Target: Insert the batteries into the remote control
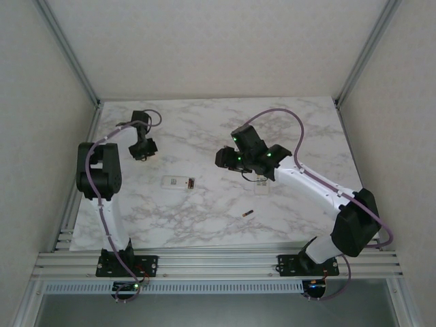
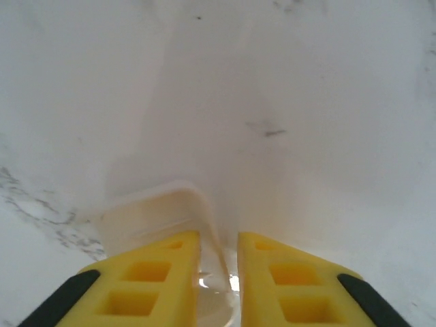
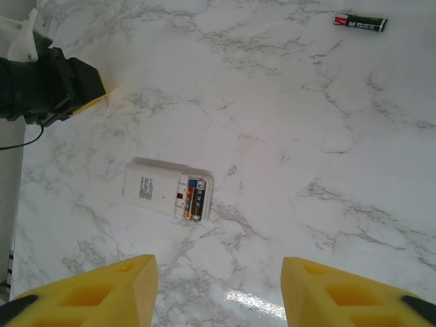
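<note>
Right wrist view: right claw (image 3: pixel 218 300) spread wide, nothing held. Remote control (image 3: pixel 153 191) laid flat ahead of claw, slightly left, compartment uncovered, two batteries (image 3: pixel 192 199) seated inside. Loose battery (image 3: pixel 360 22) seen far ahead, to right.

Left wrist view: left claw (image 2: pixel 218 279) narrowed, white plastic piece (image 2: pixel 157 211) not yet pinched between fingertips; piece not resolved in top view.

Top view: right claw raised over marble table (image 1: pixel 204 225), left claw down near it.
</note>
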`<state>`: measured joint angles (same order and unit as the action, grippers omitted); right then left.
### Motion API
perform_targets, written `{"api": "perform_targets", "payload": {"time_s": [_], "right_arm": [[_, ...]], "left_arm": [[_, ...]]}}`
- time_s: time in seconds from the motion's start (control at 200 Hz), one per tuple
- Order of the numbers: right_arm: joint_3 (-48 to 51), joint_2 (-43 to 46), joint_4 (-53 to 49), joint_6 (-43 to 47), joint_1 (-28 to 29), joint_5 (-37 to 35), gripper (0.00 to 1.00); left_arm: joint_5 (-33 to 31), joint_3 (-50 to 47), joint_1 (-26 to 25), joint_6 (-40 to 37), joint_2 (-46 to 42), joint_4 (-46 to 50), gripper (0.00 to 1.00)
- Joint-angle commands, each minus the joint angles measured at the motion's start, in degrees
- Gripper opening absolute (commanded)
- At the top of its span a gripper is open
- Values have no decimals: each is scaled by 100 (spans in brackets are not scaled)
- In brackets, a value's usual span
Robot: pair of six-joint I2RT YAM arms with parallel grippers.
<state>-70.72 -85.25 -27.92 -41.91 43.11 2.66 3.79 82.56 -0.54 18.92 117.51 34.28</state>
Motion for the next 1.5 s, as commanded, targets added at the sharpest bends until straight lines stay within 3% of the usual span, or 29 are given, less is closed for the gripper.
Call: {"api": "perform_targets", "payload": {"time_s": [0.0,0.1,0.175,0.365,0.446,0.556,0.646,0.736,0.806,0.936,1.086,1.352,1.497], "right_arm": [[151,224,-73,-135,-4,-131,51],[188,246,-85,-169,-4,-117,51],[182,282,-100,-199,-5,-137,51],[72,407,-181,-176,-270,-292,53],[21,446,-160,-195,-606,24,57],[-9,617,252,-112,-1123,1038,62],[-170,760,719,53,-1344,1950,64],[-631,789,628,224,-1350,2259,74],[-973,752,477,-160,-1403,2354,81],[-931,743,1069,-1328,-1535,2936,91],[-246,686,3576,-2826,-1490,4009,99],[-220,183,6000,-4060,-1137,4520,99],[-443,-123,6158,-4282,-956,4565,98]], "left_arm": [[138,-145,-73,103,-290,-84,18],[126,-154,-105,114,-328,-80,11],[193,-141,-118,125,-433,-86,0],[685,129,-259,71,-1185,-225,0],[840,124,-493,-92,-1798,-674,0],[883,-541,-1163,-648,-3050,-2161,0],[962,-1708,-1804,-1489,-4166,-4173,0],[808,-3006,-2431,-2477,-5081,-6227,0],[825,-3565,-2670,-3010,-5448,-7125,0],[1561,-3729,-2734,-3754,-5645,-7409,0],[2089,-3897,-2812,-4098,-5668,-8047,0],[3108,-3489,-2812,-3512,-5199,-8432,0],[3195,-3356,-2807,-3265,-5015,-8680,0]]}}
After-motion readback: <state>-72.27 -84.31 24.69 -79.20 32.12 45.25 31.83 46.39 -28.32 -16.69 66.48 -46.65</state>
